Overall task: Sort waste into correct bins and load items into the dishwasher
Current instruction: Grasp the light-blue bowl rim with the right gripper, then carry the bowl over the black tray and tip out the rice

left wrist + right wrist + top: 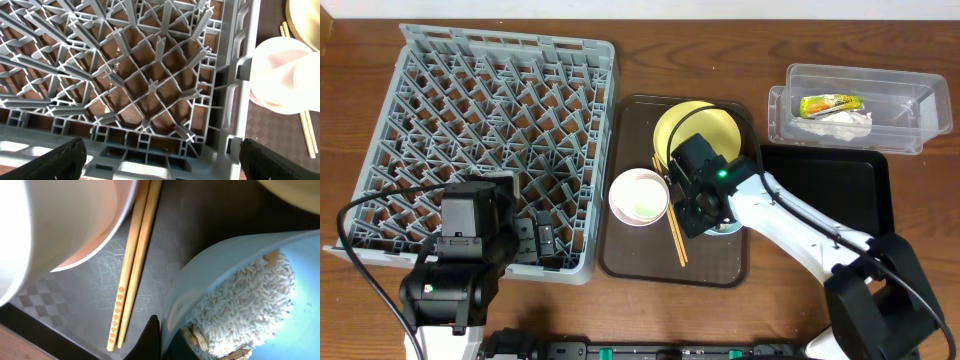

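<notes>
Gleaming light-blue bowl, white rice inside

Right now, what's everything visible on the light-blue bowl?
The light-blue bowl is round, thin-rimmed, smooth like plastic, standing upright on the dark brown tray. Inside: a heap of white rice with a few tan scraps by the wall. The wooden chopsticks lie beside it, not touching. The right gripper is shut at its rim, a dark finger on the outer wall. Overhead, the arm hides most of it.
</notes>
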Robot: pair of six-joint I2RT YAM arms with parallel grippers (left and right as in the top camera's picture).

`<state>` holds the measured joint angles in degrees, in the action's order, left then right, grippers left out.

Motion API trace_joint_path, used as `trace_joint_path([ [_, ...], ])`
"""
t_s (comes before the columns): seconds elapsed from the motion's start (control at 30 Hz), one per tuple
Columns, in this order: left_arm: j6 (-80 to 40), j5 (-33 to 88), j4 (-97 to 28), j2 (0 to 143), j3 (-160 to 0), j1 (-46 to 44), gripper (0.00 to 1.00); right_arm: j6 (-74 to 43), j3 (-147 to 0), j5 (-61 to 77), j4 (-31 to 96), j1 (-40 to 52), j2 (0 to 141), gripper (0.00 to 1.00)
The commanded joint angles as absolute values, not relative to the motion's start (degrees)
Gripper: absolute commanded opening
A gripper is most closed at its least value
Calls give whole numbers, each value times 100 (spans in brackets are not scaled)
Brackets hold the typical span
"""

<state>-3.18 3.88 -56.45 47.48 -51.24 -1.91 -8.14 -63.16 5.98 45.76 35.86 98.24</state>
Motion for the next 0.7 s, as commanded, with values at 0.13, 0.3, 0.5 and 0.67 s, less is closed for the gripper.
trace_joint_path([
  [0.13,-368,340,-5655,4748,-5236,-178,98,-880,-6289,644,4628,3553,9157,1],
  [0.3,-368,340,-5653,4748,-5236,-178,98,-869,-6289,1037,4604,3081,8621,1],
  [0.5,-368,340,-5653,4748,-5236,-178,98,-733,-6289,2106,4515,1955,8211,1],
  [0.67,-368,340,-5653,4748,-5236,-178,98,-556,-6289,3308,4460,862,8285,1],
])
